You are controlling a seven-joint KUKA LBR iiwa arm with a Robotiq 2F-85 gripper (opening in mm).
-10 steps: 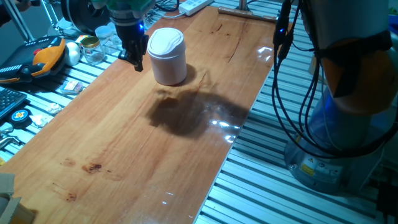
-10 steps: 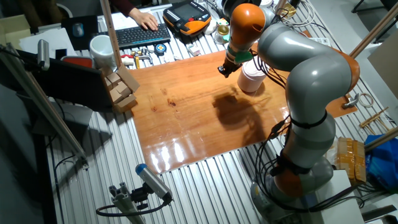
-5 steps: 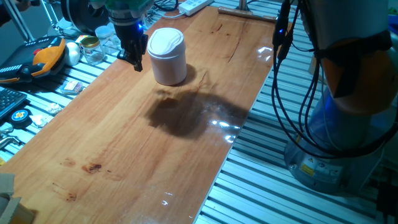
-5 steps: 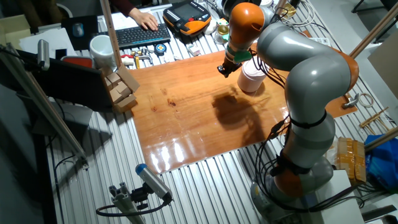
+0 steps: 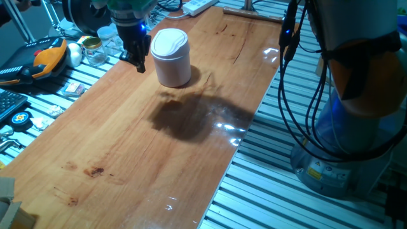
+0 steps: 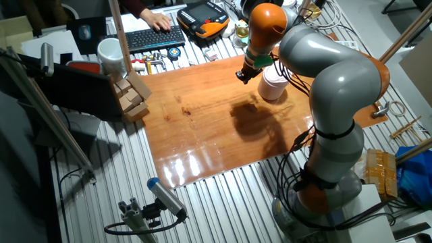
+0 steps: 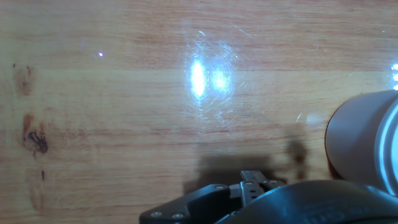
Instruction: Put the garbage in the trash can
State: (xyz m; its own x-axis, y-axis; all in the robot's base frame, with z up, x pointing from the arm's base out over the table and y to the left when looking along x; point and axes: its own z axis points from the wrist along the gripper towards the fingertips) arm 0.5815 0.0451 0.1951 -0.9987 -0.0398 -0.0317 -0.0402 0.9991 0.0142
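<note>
The trash can (image 5: 171, 57) is a small white bin with a domed swing lid, standing upright at the far end of the wooden table (image 5: 127, 159). It also shows in the other fixed view (image 6: 273, 84) and at the right edge of the hand view (image 7: 367, 140). My gripper (image 5: 133, 62) hangs high just left of the bin, close to it and apart from it, fingers pointing down. Its two dark fingertips are shut together with nothing white between them. It also shows in the other fixed view (image 6: 244, 75). The garbage is not in view in any frame.
Clear glass jars (image 5: 95, 51), an orange-and-black controller (image 5: 48, 57), paper scraps (image 5: 73, 88) and tools lie off the table's left edge. Black cables (image 5: 299, 95) and my arm's base (image 5: 343, 146) stand to the right. A keyboard, mug and wooden blocks (image 6: 131, 94) sit around the near left end.
</note>
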